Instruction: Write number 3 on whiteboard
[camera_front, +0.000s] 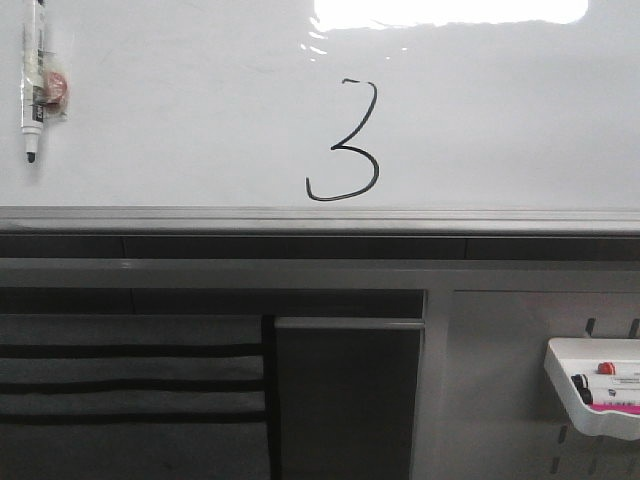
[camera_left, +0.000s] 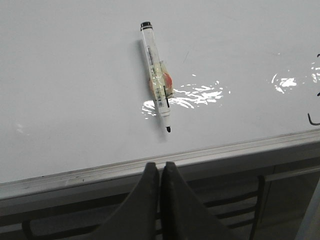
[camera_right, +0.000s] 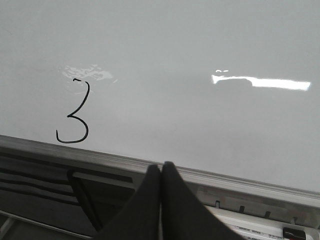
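A thin black number 3 (camera_front: 347, 142) is drawn on the glossy whiteboard (camera_front: 480, 110), just above its grey edge rail. It also shows in the right wrist view (camera_right: 75, 112); only bits of its strokes show at the edge of the left wrist view. A white marker (camera_front: 34, 75) with its black tip down sticks to the board at the far left, and also shows in the left wrist view (camera_left: 156, 75). My left gripper (camera_left: 160, 165) is shut and empty below the rail, under the marker. My right gripper (camera_right: 161, 166) is shut and empty at the rail, right of the 3.
A grey pegboard panel (camera_front: 500, 400) at the lower right carries a white tray (camera_front: 575, 405) with markers. A dark cabinet panel (camera_front: 345, 400) and a slatted dark part (camera_front: 130, 390) lie below the whiteboard's rail (camera_front: 320, 218). Light glare (camera_front: 450, 10) marks the board's top.
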